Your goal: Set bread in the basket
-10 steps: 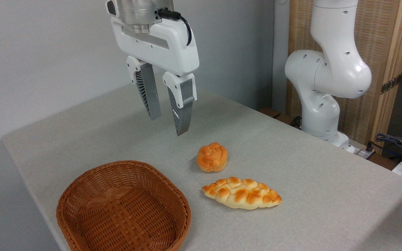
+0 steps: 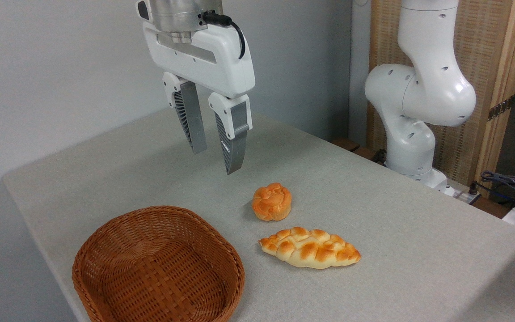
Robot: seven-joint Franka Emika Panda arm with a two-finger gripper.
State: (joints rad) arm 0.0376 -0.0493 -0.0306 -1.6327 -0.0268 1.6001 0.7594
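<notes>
Gripper (image 2: 216, 160) hangs empty, fingers wide apart, above the table (image 2: 396, 232).
The bun (image 2: 272, 202) sits lower right of it, apart; the basket (image 2: 159, 266) lies lower left.

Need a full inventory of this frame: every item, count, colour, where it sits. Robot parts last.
round bun: 1, orange-golden, on the table near the middle, just behind the braided loaf, apart from it
braided loaf: 1, pale golden with browner patches, on the table in front of the bun
basket: 1, brown wicker, empty, front left of the table, partly cut off by the picture's lower edge
table: 1, grey cloth-like top
wood-framed panel: 1, tan, back right behind the arm
cables: several, dark, far right edge
robot arm: 1, white, base at the back right
pincer: 1, white body with grey fingers, open, holding nothing, in the air above the table, up and left of the bun
</notes>
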